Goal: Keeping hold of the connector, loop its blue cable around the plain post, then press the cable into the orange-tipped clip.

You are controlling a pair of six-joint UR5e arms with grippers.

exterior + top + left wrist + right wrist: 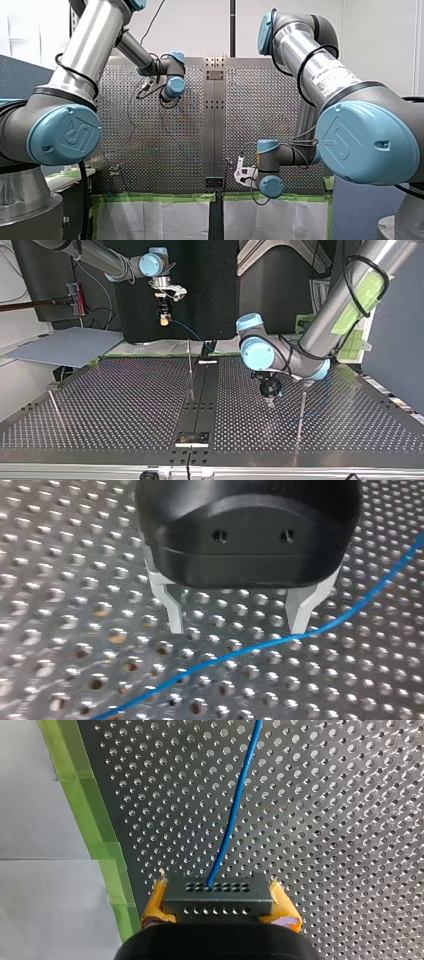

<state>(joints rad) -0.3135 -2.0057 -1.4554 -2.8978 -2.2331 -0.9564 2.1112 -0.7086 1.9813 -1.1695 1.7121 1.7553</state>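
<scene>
Pads (156, 906) of yellow on the right gripper (217, 912) are clamping the black connector (217, 896) from both sides. Its blue cable (235, 805) is leaving the connector's holed face and running away over the perforated table (325, 820), near a strip of green tape (90, 805) along the table's edge. In the top view this gripper is hanging high beyond the table's far edge, at the view's left. The left gripper (237, 627) is hovering close over the table, its metal fingers (172, 612) standing wide apart and gripping nothing. The cable is stretching across the holes just ahead of their tips. In the top view this gripper is pointing down near a thin upright post (301, 415).
</scene>
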